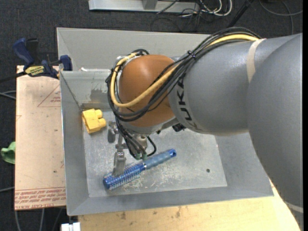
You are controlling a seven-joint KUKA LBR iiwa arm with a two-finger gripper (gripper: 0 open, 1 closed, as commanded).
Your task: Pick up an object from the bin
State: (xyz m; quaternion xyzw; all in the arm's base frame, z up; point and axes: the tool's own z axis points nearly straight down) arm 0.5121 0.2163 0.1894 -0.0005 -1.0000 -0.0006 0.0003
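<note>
**Gripper low over the blue brush at the near side of the bin**

Nearest to me, just inside the near wall of the bin (144, 202), lies the blue brush (144, 165), which I take to be the thing to pick. It lies flat and slantwise on the floor, with its bristle head toward the near left and its handle running off to the right.

The gripper (129, 160) hangs low over it, about where head meets handle. Its fingers (119, 159) stand apart: a pale metal one comes down by the bristles, a darker one sits to its left and farther back. Nothing is clamped between them. I cannot tell whether the tips touch the brush.

My worries from here:
- The brush is slim and lies askew to the fingers, so closing could catch one edge and roll or spin it away.
- A finger landing on bristles would squash them and give no firm hold.
- A grip close to the head leaves the long handle as a lever, so the brush may droop or slip on the lift.
- The metal floor is right beneath, and pushing lower could jam the tips.

Farther left, a yellow block (94, 120) sits well apart from all this, near the left wall. Farther still, the orange cover (144, 88) hides the wrist from me, so I judge the alignment with little to go on.
</note>
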